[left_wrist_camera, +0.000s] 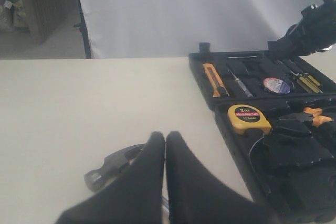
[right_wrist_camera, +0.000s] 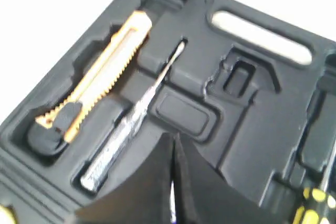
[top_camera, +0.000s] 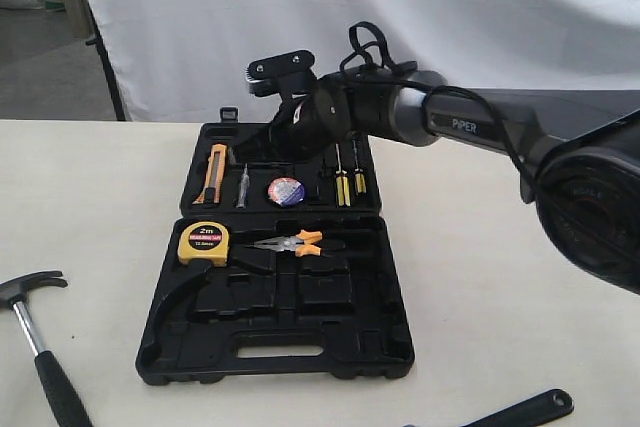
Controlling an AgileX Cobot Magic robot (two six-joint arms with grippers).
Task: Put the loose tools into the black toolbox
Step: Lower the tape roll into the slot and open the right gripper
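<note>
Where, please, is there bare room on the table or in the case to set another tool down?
The table lies bare left of the toolbox beyond the hammer, and right of it beyond the wrench. The near half's lower recesses are free; the far half is crowded, right gripper above it.

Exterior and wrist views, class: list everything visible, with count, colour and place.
toolbox: one, black, open on table
table: one, cream
utility knife: one, orange, far half, left
thin screwdriver: one, silver, beside the knife
tape roll: one, dark with pale label, far half, middle
screwdrivers: two, yellow and black, far half, right
tape measure: one, yellow, near half, left
pliers: one, orange-handled, beside tape measure
hammer: one, steel with black handle, table left of toolbox
wrench: one, black handle showing, table near-right
right gripper: one, black, shut, over far half
left gripper: one, black, shut, by hammer
</note>
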